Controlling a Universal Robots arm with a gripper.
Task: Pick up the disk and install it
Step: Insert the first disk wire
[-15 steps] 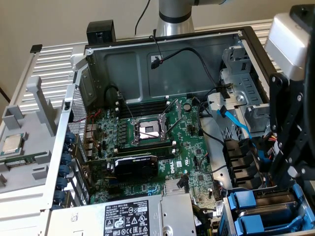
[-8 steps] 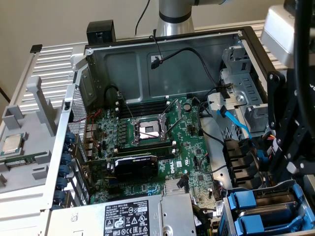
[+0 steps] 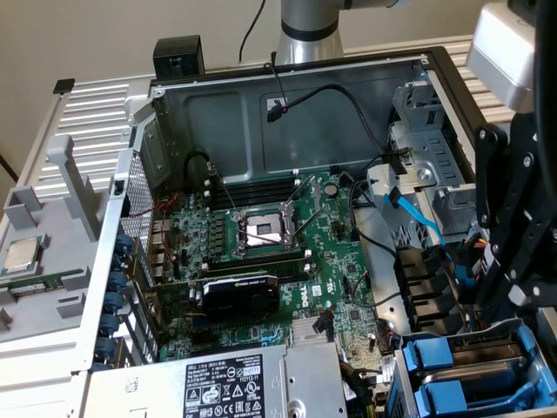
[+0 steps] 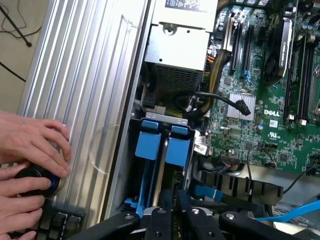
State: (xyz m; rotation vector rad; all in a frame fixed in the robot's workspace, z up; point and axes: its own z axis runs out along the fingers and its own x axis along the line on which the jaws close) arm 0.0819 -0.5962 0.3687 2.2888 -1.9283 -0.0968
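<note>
Two blue plastic frames stand side by side in the drive bay at the case's corner, and the disk [image 4: 177, 150] sits on edge in one of them, its silver-grey edge showing between the frames. In the exterior view the disk [image 3: 435, 361] is at the lower right. My black gripper [image 4: 178, 200] hangs right over the bay with its fingers drawn close together. Whether they touch the blue frame I cannot tell. In the exterior view the gripper [image 3: 515, 315] reaches down along the right edge, just above the bay.
The open case holds a green motherboard [image 3: 261, 261], a grey power-supply box [image 3: 218, 383] beside the bay, and loose black and blue cables [image 3: 418, 218]. A small silver chip [image 3: 22, 254] lies on a grey holder outside the case. A person's hands [image 4: 30, 150] rest on a black knob.
</note>
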